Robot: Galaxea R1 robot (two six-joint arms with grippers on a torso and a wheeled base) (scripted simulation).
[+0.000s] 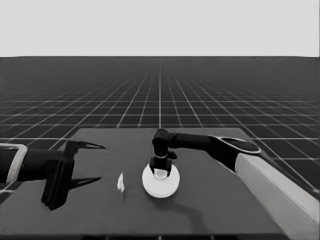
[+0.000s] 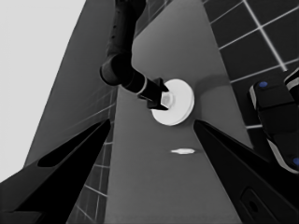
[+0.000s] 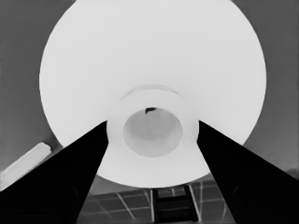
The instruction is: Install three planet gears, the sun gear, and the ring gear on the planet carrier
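One white round stack sits mid-table. Its top is the larger round part (image 1: 160,184), the ring gear, with a raised collar (image 3: 152,161) around its centre hole. My right gripper (image 1: 160,167) stands straight above it, and its fingers (image 3: 74,177) press both sides of that collar. The left wrist view shows the same grip (image 2: 161,99) on the disc (image 2: 180,105) from farther off. The smaller round part, the planet gears and the sun gear are hidden. My left gripper (image 1: 87,162) waits open over the table's left end, holding nothing.
A thin white piece (image 1: 120,182) lies flat on the table just left of the stack, also seen in both wrist views (image 2: 183,150) (image 3: 25,163). Dark machinery with blue lights (image 2: 275,107) sits past the table's edge.
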